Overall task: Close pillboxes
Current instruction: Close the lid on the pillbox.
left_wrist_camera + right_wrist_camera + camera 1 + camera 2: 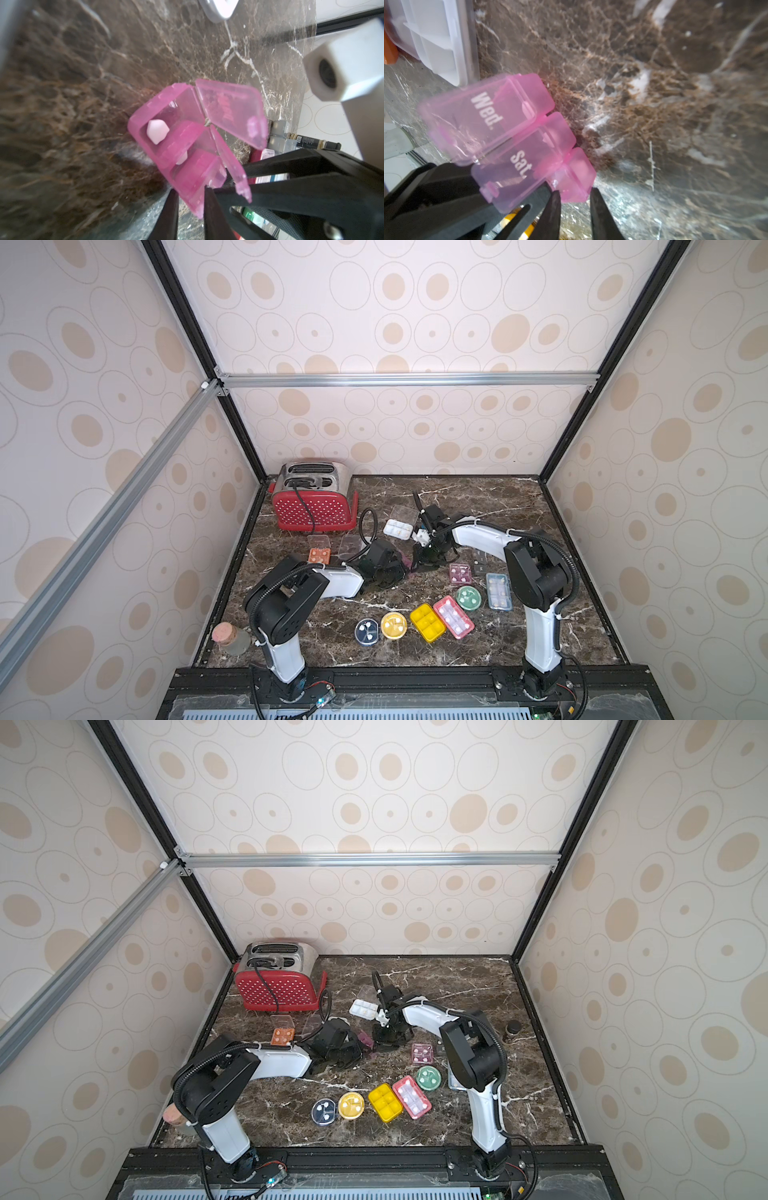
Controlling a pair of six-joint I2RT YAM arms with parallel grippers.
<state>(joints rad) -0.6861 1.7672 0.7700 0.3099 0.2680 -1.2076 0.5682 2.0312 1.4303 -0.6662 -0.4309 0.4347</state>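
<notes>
Dark brown marble-patterned tabletop [478,510]: both arms reach to its middle and meet at one pink translucent plastic pillbox [193,170], which shows only as a small dark-pink shape between the grippers in a top view [405,561]. Left gripper [191,190]: jaws narrow, with the end of the box's body pinched between the black fingertips. Right gripper [575,191]: jaws narrow, with a fingertip touching each side of the box's end compartment. Two hinged lids stand open, one marked "Wed." [483,112] and the other "Sat." [519,164]. A white tablet [158,131] lies in the exposed compartment. Whether the box rests on the surface cannot be told. Behind the grippers, a white rectangular pillbox [397,529] lies with its clear lid raised. Near the left arm, an orange square pillbox [319,556] also has its lid up. Toward the front lie a blue round pillbox [367,631], a yellow round pillbox [393,625], a yellow rectangular pillbox [427,622], a red rectangular pillbox [453,617] and a green round pillbox [468,597]. A red dotted toaster [313,506] stands in the far left corner.
</notes>
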